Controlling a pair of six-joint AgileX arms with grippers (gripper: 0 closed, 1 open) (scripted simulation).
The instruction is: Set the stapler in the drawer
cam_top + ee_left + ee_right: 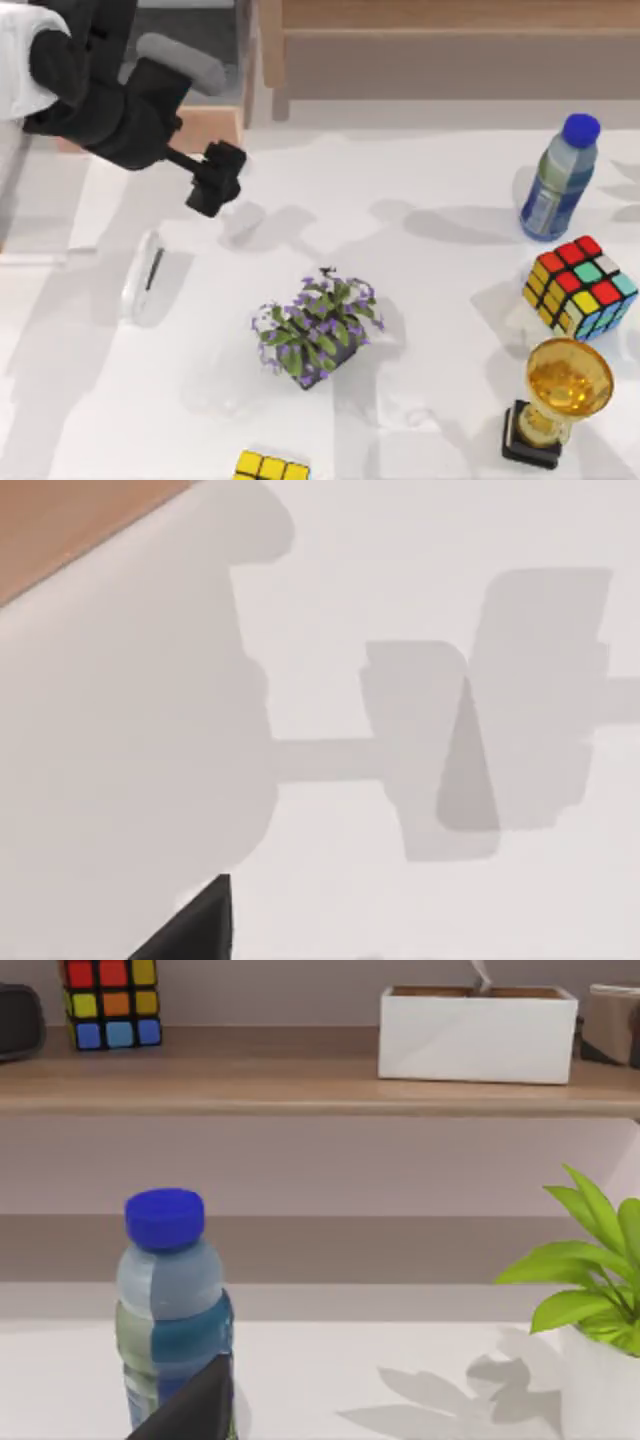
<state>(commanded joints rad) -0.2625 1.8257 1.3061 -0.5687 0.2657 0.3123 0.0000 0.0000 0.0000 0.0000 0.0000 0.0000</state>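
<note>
While the task waits: the small slim white stapler (146,274) with a dark slit along its side lies flat on the white tabletop (420,290) at its left side, untouched and free of any grip.
Left arm: the black left gripper (214,181) hangs above the tabletop, between the stapler and the drawer, near the stapler but apart from it; whether its jaws stand wide or narrow I cannot tell.
Drawer: the grey-walled box with the light tan wooden front panel (205,128) sits pulled open at the far left, likely so the stapler can be lowered straight in.
Stapler's spot: near the drawer front, a short carry by my judgement.
Bystanders: a purple-flowered potted plant (317,326), a blue-capped clear plastic bottle (558,180), a multicoloured puzzle cube (580,287) and a golden trophy cup (560,395) stand well apart from that path.
Right arm: its wrist view faces the bottle.
</note>
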